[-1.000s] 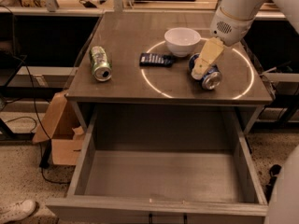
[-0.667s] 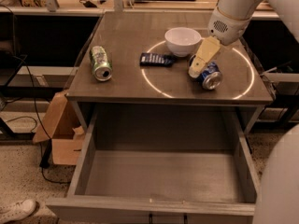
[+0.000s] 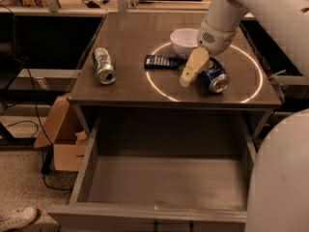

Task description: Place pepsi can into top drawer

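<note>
The hand has slid leftward to just in front of the white bowl, its grip impossible to tell, while the pepsi can lies sideways on the bench front-right of the bowl, seemingly ungrasped, the top drawer open below.

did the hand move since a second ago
Yes. The hand has shifted left and toward the front edge of the table, judged against the white bowl; it is beside the pepsi can.

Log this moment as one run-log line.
pepsi can: on its side on tabletop | gripper: down beside pepsi can | top drawer: open, can not inside
</note>
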Robot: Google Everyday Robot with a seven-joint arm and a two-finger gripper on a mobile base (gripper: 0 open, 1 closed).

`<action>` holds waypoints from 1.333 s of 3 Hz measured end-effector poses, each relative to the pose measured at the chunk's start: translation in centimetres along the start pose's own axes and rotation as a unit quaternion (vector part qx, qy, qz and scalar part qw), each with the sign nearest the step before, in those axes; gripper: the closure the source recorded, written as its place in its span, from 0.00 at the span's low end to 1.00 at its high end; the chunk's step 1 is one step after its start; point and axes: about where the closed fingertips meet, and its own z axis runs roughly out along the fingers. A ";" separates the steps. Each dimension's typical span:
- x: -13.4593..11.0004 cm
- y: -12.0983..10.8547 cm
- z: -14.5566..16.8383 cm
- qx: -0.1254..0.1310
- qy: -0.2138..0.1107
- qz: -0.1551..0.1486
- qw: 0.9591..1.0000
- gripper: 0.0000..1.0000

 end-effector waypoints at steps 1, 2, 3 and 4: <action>-0.1 0.1 0.2 -0.001 0.001 -0.001 1.000 0.00; -0.1 0.1 0.2 -0.001 0.001 -0.001 1.000 0.18; -0.1 0.1 0.2 -0.001 0.001 -0.001 1.000 0.42; -0.1 0.1 0.2 -0.001 0.001 -0.001 1.000 0.65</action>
